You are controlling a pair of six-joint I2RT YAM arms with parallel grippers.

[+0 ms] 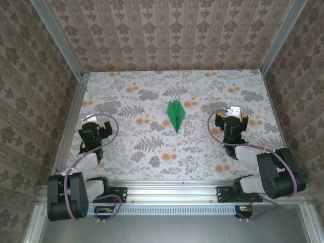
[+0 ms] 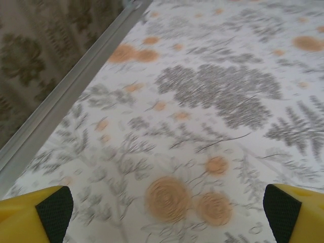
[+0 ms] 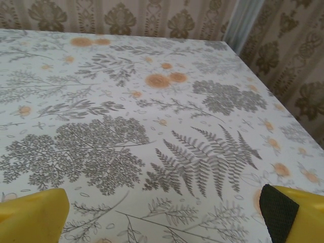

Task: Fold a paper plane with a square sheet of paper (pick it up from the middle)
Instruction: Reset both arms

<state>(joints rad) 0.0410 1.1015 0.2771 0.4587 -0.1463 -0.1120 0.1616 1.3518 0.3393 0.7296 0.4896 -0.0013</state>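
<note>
The square sheet of paper now lies as a bright green paper plane [image 1: 175, 115], a slim dart flat on the middle of the flowered table [image 1: 197, 152], its narrow point towards the arms. My left gripper [image 1: 99, 123] sits low at the table's left side, well apart from the plane. In the left wrist view its yellow fingers [image 2: 35, 215] stand wide apart over bare tablecloth, so the left gripper [image 2: 164, 215] is open. My right gripper [image 1: 234, 115] rests to the right of the plane, also apart from it. The right gripper [image 3: 162, 215] is open with nothing between its fingers [image 3: 286, 215].
Patterned walls close in the table on three sides. An aluminium rail [image 2: 61, 101] runs along the left edge close to my left gripper. A corner post [image 3: 243, 23] stands at the far right. Both arm bases sit on the frame [image 1: 172, 195] at the near edge.
</note>
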